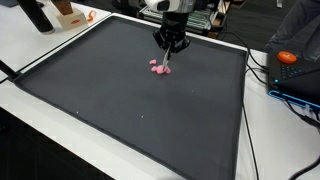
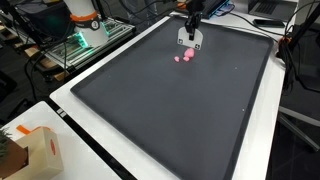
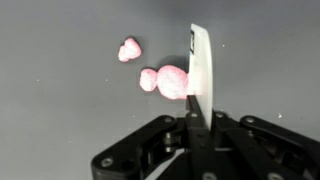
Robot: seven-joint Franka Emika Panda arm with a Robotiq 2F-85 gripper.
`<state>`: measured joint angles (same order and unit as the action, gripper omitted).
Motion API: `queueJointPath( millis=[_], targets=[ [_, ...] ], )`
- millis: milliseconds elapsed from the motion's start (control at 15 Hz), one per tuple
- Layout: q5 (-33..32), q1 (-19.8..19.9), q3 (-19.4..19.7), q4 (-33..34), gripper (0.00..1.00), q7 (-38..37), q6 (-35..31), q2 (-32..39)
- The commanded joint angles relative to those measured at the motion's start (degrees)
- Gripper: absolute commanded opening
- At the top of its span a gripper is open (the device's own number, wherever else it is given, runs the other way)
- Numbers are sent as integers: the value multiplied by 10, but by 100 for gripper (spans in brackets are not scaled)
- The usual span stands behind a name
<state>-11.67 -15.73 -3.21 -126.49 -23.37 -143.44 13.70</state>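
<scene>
Got pink lumps touching left face of white blade in wrist view, smaller pink lump just apart, up-left. Sitting on dark mat, toward its far side in an exterior view. Clamped shut on blade with gripper, pointing straight down. Blade thin, flat, stiff-looking; lumps soft, rounded, doughy; mat matte, finely speckled.
</scene>
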Motion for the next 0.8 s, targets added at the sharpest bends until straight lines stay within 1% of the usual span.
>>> queueJointPath(
  millis=[0, 200, 400, 733],
  targets=[
    [-55, -8, 0, -35, 1, -45, 19, -68],
    [-83, -2, -13, -37, 1, -63, 42, -100],
    [-89, 5, -27, -33, 1, -67, 68, -119],
    [-84, 8, -52, -15, 1, -76, 140, -142]
  ],
)
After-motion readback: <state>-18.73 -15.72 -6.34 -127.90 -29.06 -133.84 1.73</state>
